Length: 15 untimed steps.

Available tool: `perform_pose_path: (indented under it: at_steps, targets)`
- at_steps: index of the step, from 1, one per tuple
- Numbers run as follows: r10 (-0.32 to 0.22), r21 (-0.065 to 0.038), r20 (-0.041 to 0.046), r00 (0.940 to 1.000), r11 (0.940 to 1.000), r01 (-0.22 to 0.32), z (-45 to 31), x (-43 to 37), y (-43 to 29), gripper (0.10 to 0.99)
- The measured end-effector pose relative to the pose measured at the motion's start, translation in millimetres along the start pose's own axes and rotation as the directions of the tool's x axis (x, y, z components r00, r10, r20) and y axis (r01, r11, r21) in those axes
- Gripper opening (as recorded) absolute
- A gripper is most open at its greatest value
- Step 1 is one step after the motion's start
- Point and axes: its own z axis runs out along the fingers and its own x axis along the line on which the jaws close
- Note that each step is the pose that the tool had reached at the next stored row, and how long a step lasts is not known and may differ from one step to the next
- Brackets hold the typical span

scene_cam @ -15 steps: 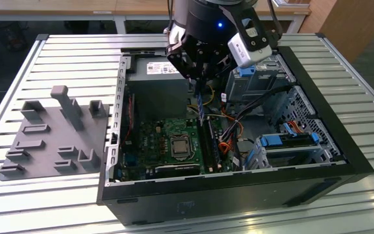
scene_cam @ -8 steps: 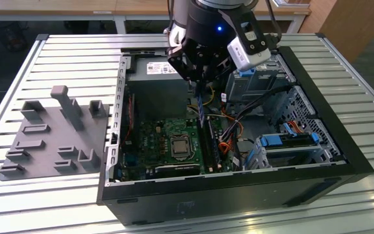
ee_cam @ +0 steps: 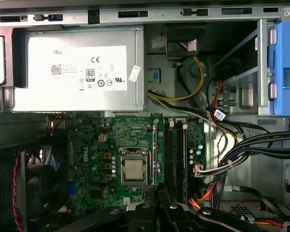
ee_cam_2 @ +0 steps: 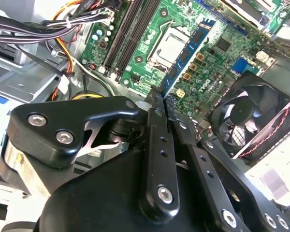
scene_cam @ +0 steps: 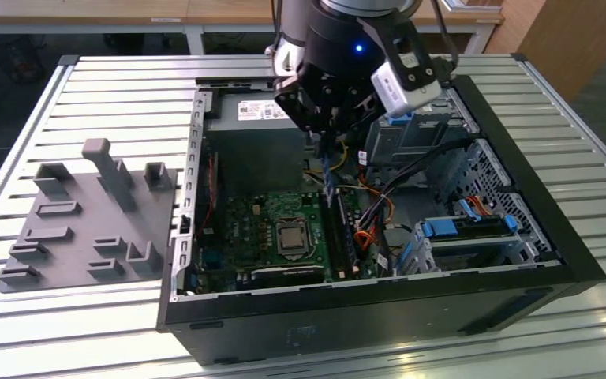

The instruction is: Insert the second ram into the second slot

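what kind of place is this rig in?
Likely a robotics lab bench: open computer case on a slatted metal table, grey fixture tray beside it, gripper holding the second ram over the motherboard.

Blue second ram (ee_cam_2: 187, 54), black claw (ee_cam_2: 162, 99), green motherboard (ee_cam: 94, 145), silver ribbed table (scene_cam: 103, 79).

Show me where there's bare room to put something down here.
Free: slatted table beyond the grey fixture tray, and the strip at the exterior view's right of the case. Crowded: inside the case, cables beside the motherboard, with the gripper, jaws shut on the second ram, overhead.
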Motion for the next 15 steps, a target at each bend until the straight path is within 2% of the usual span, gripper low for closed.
perform_pose_path:
  at_steps: [15]
  targets:
    - [0.000, -0.001, 0.0000, 1.0000, 1.0000, 0.000, 1.8, -4.5, 0.2, 0.137]
